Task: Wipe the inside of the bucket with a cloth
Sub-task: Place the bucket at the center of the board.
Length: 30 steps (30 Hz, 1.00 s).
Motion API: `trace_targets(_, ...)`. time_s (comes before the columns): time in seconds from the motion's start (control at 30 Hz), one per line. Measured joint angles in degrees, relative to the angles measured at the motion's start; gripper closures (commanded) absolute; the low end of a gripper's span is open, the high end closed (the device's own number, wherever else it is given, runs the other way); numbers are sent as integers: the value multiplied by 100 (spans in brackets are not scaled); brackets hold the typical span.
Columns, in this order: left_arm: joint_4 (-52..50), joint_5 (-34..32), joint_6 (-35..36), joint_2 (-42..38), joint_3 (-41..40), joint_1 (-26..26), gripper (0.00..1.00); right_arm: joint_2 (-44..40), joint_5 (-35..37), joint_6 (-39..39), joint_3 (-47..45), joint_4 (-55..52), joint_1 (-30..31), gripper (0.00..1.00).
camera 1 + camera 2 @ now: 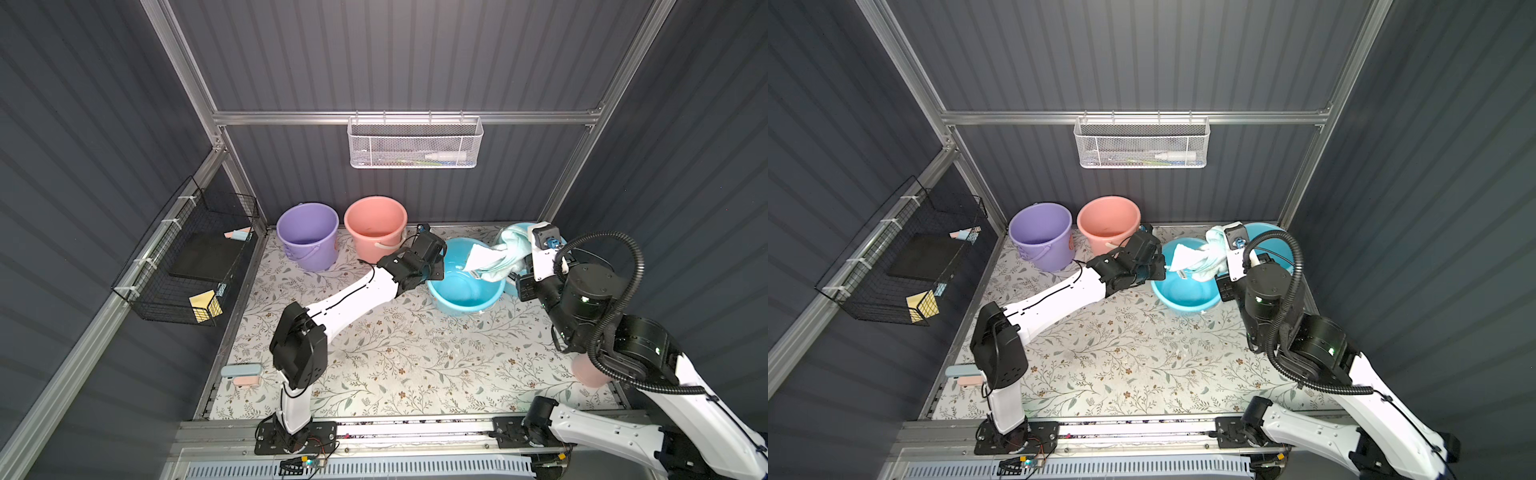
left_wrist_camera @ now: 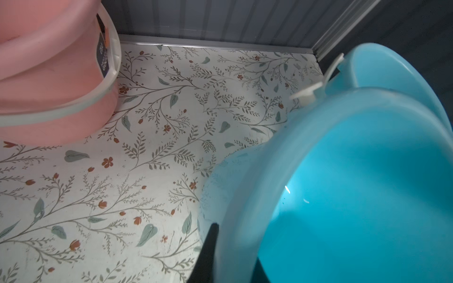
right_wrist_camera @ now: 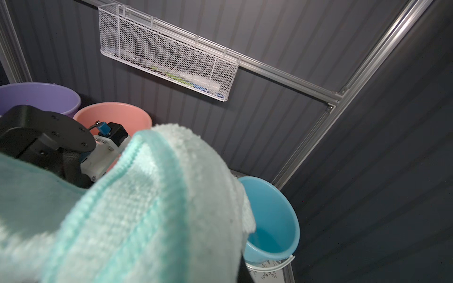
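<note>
Left jaws: pinched on the rim of the blue bucket (image 1: pixel 465 309), one finger inside and one outside. Right jaws: I find them buried in the cloth (image 1: pixel 494 257), closed and gripping it. The cloth hangs bunched over the bucket's mouth, its lower end still above the rim. Behind the bucket I see a second blue bucket (image 1: pixel 515 227); to its left, a pink bucket (image 1: pixel 365 249) and a purple bucket (image 1: pixel 309 253), all on the floral counter (image 1: pixel 395 353).

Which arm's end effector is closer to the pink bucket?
Left. The left end effector sits right beside the pink bucket, gripping the tilted blue bucket by its rim. The right end effector is across that bucket, holding the cloth.
</note>
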Motion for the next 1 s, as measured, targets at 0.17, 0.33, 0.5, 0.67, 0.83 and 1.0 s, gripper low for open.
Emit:
trace_targets(0.17,-173,44,-63,901,1029,404,100,-13,66,-144,42,24,0,100)
trace_targets(0.33,-437,149,-52,1996,2686,699,100,44,94,-291,105,59,0,100)
trace_targets(0.5,-546,352,-57,2732,3840,861,97,192,92,-380,260,111,0,100)
trace_targets(0.67,-549,702,-70,2927,3930,960,83,284,92,-448,293,116,0,100)
trace_targets(0.83,-501,970,-87,2962,3856,981,76,326,87,-461,293,116,0,100)
trace_targets(1.0,-339,1115,-153,2938,3842,981,60,376,68,-459,295,116,0,100)
